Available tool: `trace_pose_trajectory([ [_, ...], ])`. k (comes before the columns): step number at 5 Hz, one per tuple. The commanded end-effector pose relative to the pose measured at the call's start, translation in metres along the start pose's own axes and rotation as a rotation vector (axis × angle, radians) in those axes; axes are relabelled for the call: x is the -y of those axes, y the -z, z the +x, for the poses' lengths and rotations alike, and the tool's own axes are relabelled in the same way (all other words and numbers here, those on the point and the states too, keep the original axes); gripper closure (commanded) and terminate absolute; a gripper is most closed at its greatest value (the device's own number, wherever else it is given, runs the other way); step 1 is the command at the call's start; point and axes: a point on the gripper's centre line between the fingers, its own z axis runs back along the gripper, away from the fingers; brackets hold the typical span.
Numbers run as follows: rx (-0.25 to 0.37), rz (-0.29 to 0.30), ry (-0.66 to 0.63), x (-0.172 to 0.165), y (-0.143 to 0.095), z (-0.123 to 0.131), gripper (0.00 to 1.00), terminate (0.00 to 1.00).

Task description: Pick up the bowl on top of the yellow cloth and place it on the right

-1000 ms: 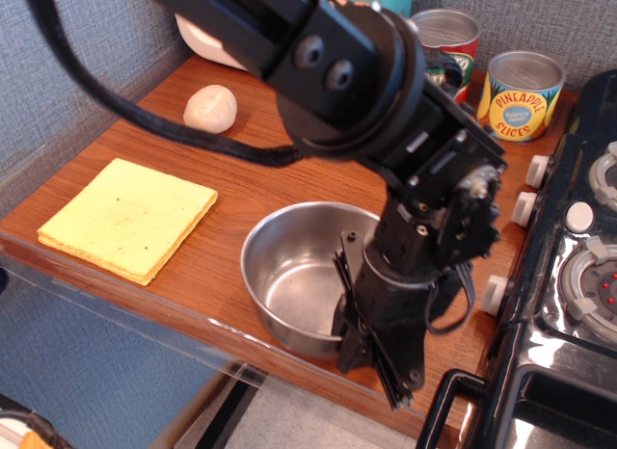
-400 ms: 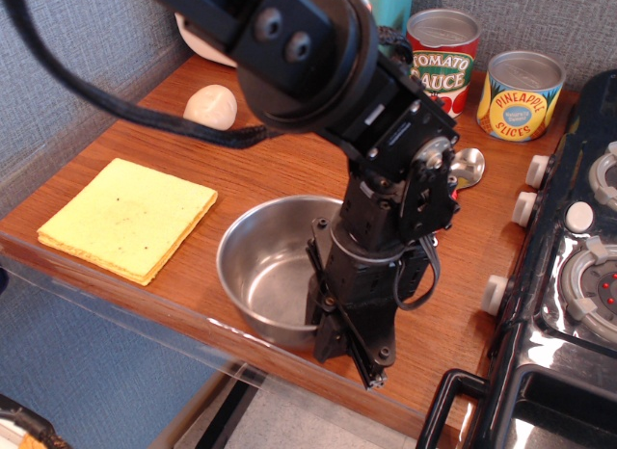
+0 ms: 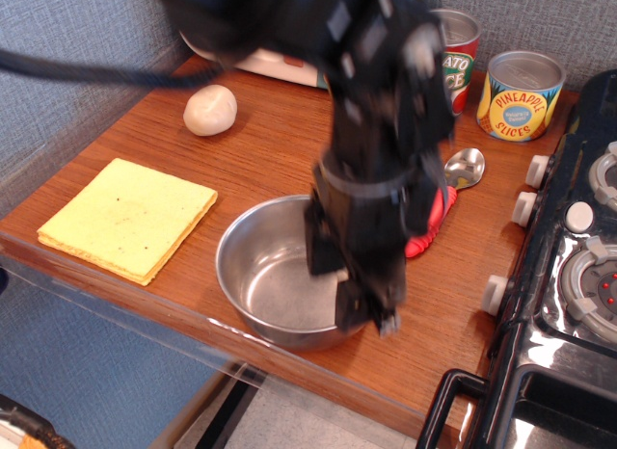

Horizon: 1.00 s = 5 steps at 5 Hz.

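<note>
The shiny steel bowl [image 3: 270,280] sits upright on the wooden table near its front edge, to the right of the yellow cloth [image 3: 125,218] and apart from it. The cloth lies flat and bare at the left front. My gripper [image 3: 355,297] is motion-blurred and hangs just above the bowl's right rim. Its fingers look spread and hold nothing. The arm hides the bowl's right side.
A white round lump [image 3: 210,110] lies at the back left. A tomato sauce can [image 3: 461,49] and a pineapple can [image 3: 521,94] stand at the back right. A red-handled spoon [image 3: 461,170] lies right of the arm. A black stove [image 3: 569,276] borders the right edge.
The bowl slid a little left with the gripper on its right rim, then stayed put. The gripper has now let go and risen above the rim.
</note>
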Motion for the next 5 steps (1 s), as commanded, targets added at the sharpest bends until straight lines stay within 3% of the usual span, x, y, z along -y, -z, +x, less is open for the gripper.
trace_pose_trajectory([
  [1, 0.064, 0.016, -0.264, -0.027, -0.077, -0.051, 0.00, 0.00],
  [3, 0.016, -0.025, -0.405, -0.053, -0.065, -0.097, 0.00, 0.00],
  [4, -0.064, -0.028, -0.419, -0.058, -0.057, -0.109, 0.00, 0.00],
  [5, -0.064, -0.028, -0.419, -0.058, -0.057, -0.109, 0.00, 1.00],
])
